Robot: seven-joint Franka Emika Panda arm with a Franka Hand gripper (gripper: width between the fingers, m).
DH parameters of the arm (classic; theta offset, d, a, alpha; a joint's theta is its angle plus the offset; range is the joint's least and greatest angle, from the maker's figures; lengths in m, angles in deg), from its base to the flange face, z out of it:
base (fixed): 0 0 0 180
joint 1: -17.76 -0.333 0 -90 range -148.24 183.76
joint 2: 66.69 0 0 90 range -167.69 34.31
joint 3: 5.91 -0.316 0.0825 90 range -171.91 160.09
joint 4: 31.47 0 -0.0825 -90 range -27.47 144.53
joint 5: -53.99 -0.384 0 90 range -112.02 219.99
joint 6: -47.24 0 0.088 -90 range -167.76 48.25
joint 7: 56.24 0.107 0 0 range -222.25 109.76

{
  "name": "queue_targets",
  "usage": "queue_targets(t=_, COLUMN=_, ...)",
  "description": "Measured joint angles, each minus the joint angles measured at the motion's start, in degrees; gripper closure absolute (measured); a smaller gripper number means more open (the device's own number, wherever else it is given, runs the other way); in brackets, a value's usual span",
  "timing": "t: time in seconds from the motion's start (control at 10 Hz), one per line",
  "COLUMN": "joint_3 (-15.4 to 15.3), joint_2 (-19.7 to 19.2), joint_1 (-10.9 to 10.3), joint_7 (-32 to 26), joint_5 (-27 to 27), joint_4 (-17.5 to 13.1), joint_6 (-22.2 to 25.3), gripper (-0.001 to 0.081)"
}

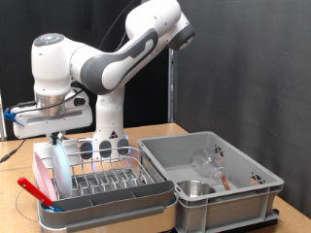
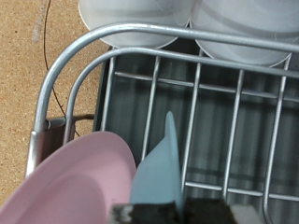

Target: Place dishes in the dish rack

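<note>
While in rack [image 1: 107, 180]: two plates [image 1: 60, 165], tool [image 1: 56, 136] above.

Lab test cell, not a real kitchen: black curtain backdrop [image 1: 243, 68], white arm [image 1: 107, 58] mounted on a bare wood counter [image 1: 155, 134], loose cables [image 1: 10, 150], dish rack [image 1: 97, 180] and grey plastic crate [image 1: 243, 189] staged as props.

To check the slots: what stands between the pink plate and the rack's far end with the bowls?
In the wrist view, only the pale blue plate on edge beside the pink plate; beyond it, bare dish rack wires up to the bowls.
</note>
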State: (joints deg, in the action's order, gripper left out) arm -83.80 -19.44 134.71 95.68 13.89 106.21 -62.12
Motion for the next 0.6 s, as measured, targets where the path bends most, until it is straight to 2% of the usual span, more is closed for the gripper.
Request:
queue_targets(t=0.3, joint_3=-2.2, joint_2=1.4, joint_1=1.8, joint_7=-0.7, joint_5=-2.4, joint_4=0.0, joint_6=-0.8, gripper=0.0789)
queue_targets(t=0.4, joint_3=-2.9, joint_2=1.6, joint_1=2.2, joint_7=-0.8, joint_5=-2.9, joint_4=0.1, joint_6=-0.8, gripper=0.0694)
queue_targets(t=0.5, joint_3=-3.2, joint_2=1.7, joint_1=2.4, joint_7=-0.9, joint_5=-3.3, joint_4=0.1, joint_6=-0.8, gripper=0.0694)
queue_targets(t=0.6, joint_3=-3.3, joint_2=1.7, joint_1=2.6, joint_7=-1.0, joint_5=-3.4, joint_4=0.1, joint_6=-0.8, gripper=0.0511)
